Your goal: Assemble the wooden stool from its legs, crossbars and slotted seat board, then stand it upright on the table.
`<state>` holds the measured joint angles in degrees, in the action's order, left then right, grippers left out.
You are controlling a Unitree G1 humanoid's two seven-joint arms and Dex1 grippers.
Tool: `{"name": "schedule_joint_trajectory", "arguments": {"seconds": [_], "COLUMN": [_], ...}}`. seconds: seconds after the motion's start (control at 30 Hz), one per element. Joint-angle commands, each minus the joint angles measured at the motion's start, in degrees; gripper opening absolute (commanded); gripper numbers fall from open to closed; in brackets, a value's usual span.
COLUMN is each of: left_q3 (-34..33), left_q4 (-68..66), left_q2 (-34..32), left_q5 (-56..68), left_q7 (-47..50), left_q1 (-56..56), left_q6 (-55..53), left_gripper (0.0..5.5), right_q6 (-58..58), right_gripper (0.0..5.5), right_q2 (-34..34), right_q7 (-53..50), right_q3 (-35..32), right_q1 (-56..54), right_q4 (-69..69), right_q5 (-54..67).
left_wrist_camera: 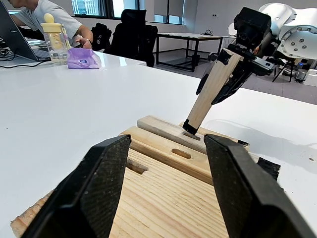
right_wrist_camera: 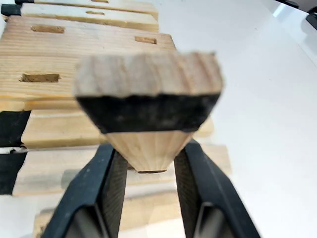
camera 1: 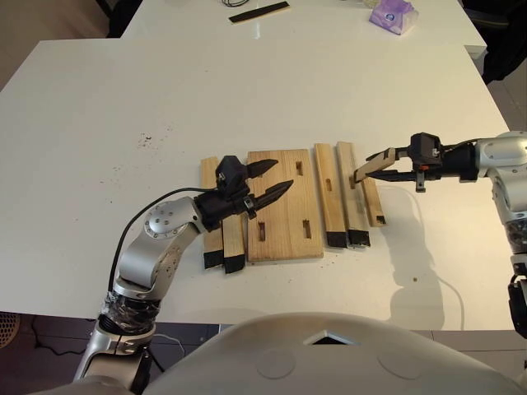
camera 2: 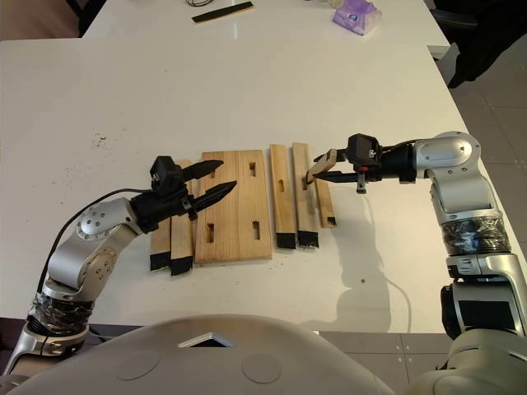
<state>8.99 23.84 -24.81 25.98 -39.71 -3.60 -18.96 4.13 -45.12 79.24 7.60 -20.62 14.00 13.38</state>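
Inward, right hand (camera 1: 382,164) holds crossbar (left_wrist_camera: 213,87) tilted; left hand (camera 1: 284,174) hovers spread.

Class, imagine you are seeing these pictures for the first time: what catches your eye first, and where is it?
The right gripper holds a short crossbar tilted, its lower end at a slot in a leg lying right of the seat board. The board lies flat with more legs on its left, and the open left gripper hovers over its left edge.
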Motion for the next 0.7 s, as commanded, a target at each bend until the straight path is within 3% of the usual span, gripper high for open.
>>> {"name": "schedule_joint_trajectory", "arguments": {"seconds": [0.03,0.27,0.4,0.57,0.7], "left_q3": [0.5,1.4,1.3,2.9,2.7], "left_q4": [-0.2,0.4,0.1,0.0,-0.1], "left_q2": [0.7,0.9,1.6,2.8,2.6], "left_q5": [-1.1,-2.1,-2.1,-2.8,-3.0], "left_q7": [0.8,0.8,2.0,2.7,2.3], "left_q1": [-0.8,-1.9,-2.2,-1.7,-1.6], "left_q6": [0.4,0.5,0.3,0.1,-0.3], "left_gripper": [2.76,2.76,2.76,2.76,2.76], "right_q6": [1.1,0.0,-2.9,-3.3,0.8], "right_gripper": [1.29,1.29,1.29,1.29,1.29], "right_q2": [0.9,-1.7,-2.9,2.5,5.1], "right_q7": [1.1,6.0,10.4,12.5,12.4], "right_q3": [1.4,4.4,7.0,13.7,18.3], "right_q1": [-1.3,1.3,-2.9,-13.9,-14.2], "right_q4": [1.3,2.2,6.2,19.0,24.4], "right_q5": [-1.2,-2.1,-3.5,-9.1,-13.2]}}
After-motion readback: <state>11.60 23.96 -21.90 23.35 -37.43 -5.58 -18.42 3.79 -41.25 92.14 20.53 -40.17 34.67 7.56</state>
